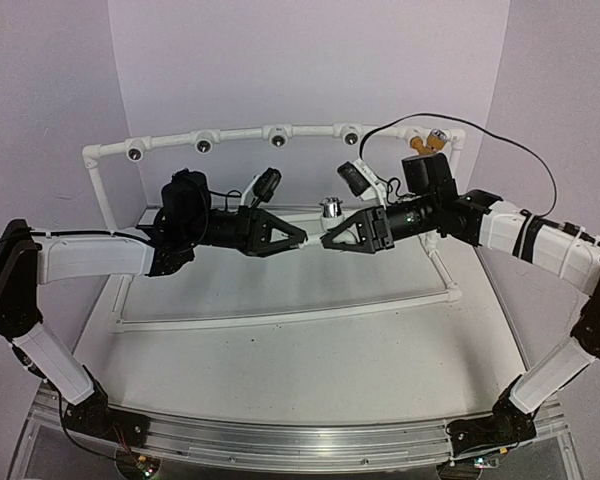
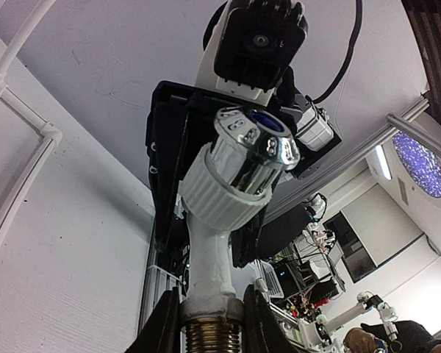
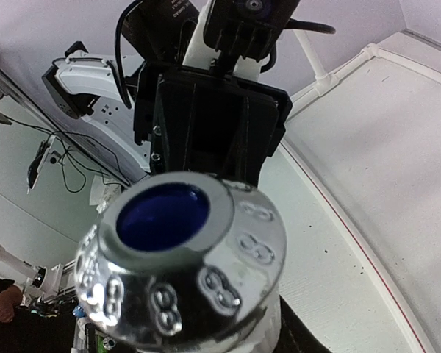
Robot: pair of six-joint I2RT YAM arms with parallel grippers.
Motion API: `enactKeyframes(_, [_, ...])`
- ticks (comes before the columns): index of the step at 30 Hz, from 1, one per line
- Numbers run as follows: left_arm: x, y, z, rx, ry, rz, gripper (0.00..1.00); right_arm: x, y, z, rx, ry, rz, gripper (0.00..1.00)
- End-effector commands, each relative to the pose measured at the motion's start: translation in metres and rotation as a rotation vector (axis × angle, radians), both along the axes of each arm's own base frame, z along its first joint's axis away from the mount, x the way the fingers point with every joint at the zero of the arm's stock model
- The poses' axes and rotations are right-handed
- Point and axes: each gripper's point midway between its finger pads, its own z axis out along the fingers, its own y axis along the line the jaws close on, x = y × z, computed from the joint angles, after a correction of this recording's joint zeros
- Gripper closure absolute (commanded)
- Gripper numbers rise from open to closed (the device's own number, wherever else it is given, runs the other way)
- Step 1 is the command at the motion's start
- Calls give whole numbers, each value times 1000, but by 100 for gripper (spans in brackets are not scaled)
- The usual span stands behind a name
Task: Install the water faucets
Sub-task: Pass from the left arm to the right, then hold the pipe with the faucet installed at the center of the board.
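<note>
Chrome-knobbed white plastic faucet [image 3: 184, 257] clamped in left gripper [image 2: 212, 327]; right gripper [image 1: 332, 238]: can't tell. Yellow-orange plastic faucet [image 1: 425, 145] on white pipe frame [image 1: 170, 143] (looks fitted); approx. half done.

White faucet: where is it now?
Top view, centre: the white faucet is clamped by its threaded end in the left gripper, with the right gripper facing it, in front of the pipe frame.

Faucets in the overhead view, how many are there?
2: a white faucet in the left gripper mid-table, a yellow-orange faucet at the pipe frame's back right corner. Others may be hidden.
</note>
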Motion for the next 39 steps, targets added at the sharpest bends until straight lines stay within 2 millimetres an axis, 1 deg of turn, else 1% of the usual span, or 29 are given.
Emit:
enactKeyframes(1, [-9,7,32,-78,-101,-18,100,0,8,22,78,-34,52,56])
enactKeyframes(3, [-10,7,31,-76,-97,-20,100,2,10,25,90,-38,52,59])
enactKeyframes(4, [-10,7,31,-75,-97,-21,100,3,10,26,95,-43,49,65])
enactKeyframes(5, [-10,7,31,-75,-97,-21,100,3,10,26,97,-46,46,74])
enactKeyframes(7, [-9,7,31,-75,-96,-17,100,4,10,25,95,-65,34,95])
enactKeyframes(8, [-9,7,31,-76,-96,-17,100,6,10,25,91,-92,18,100])
enactKeyframes(10, [-9,6,31,-75,-92,-20,100,12,7,20,69,-137,-47,100])
enactKeyframes(12, [-5,6,30,-72,-81,-4,91,25,2,18,35,-165,-151,100])
enactKeyframes(15, [8,7,19,-49,-40,46,45,34,-7,19,12,-197,-241,100])
enactKeyframes(16, [15,10,14,-40,-24,79,35,41,-12,18,-8,-217,-297,100])
enactKeyframes(17, [21,13,8,-29,-11,108,29,48,-18,17,-35,-235,-351,100])
enactKeyframes(18, [27,17,0,-11,-2,138,26,54,-26,14,-75,-257,-407,100])
enactKeyframes(20, [37,23,-15,49,-20,213,26,74,-50,8,-184,-320,-566,100])
enactKeyframes(21, [42,26,-27,103,-44,254,27,81,-64,6,-236,-361,-632,100])
enactKeyframes(23, [49,33,-47,180,-98,325,28,88,-83,9,-312,-443,-709,100])
enactKeyframes(25, [54,38,-73,261,-142,363,28,95,-97,19,-380,-553,-758,100])
enactKeyframes(26, [56,40,-85,295,-152,377,27,97,-101,24,-415,-603,-779,100])
enactKeyframes(27, [60,41,-98,335,-178,391,26,100,-105,32,-458,-679,-797,100])
enactKeyframes(30, [60,34,-134,453,-258,386,24,107,-108,50,-561,-848,-828,100])
enactKeyframes(32, [57,23,-162,561,-342,360,24,113,-105,57,-651,-968,-826,100])
enactKeyframes(33, [54,13,-175,610,-399,339,24,117,-102,57,-686,-1013,-812,100])
enactKeyframes(34, [51,6,-186,639,-430,312,24,119,-98,63,-701,-1057,-798,100])
enactKeyframes(35, [47,-2,-197,659,-444,281,24,122,-95,64,-708,-1075,-786,100])
enactKeyframes(37, [46,-8,-218,729,-467,238,24,122,-87,71,-697,-1119,-742,100])
enactKeyframes(39, [46,-14,-231,780,-526,213,23,121,-81,75,-677,-1139,-714,100])
